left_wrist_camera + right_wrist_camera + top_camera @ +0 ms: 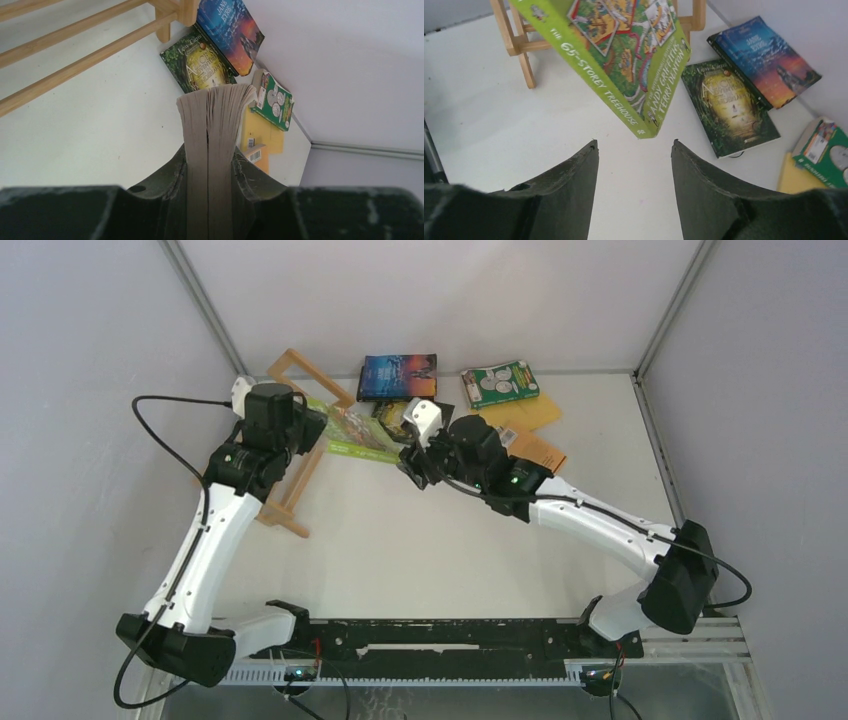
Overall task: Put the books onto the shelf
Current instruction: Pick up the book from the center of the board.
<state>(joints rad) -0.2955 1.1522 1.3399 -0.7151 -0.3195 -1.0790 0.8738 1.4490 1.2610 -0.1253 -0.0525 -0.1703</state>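
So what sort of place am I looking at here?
Probably a robot test booth: bare grey walls around a white table, two robot arms bolted at its edge, books and a wooden shelf as props.

A white desk [420,550] carries a wooden shelf [75,70] lying at its left rear. Along the back wall lie a blue book [398,377], a dark book [729,107] and a green book [500,383] resting on yellow books [545,412].

The shelf [506,27] is being seen as smooth, pale wood. The green book [624,55] is being shown with a glossy cover and matt grey paper pages [210,150]. The fingers [165,187] are being seen as scuffed, matt black plastic.
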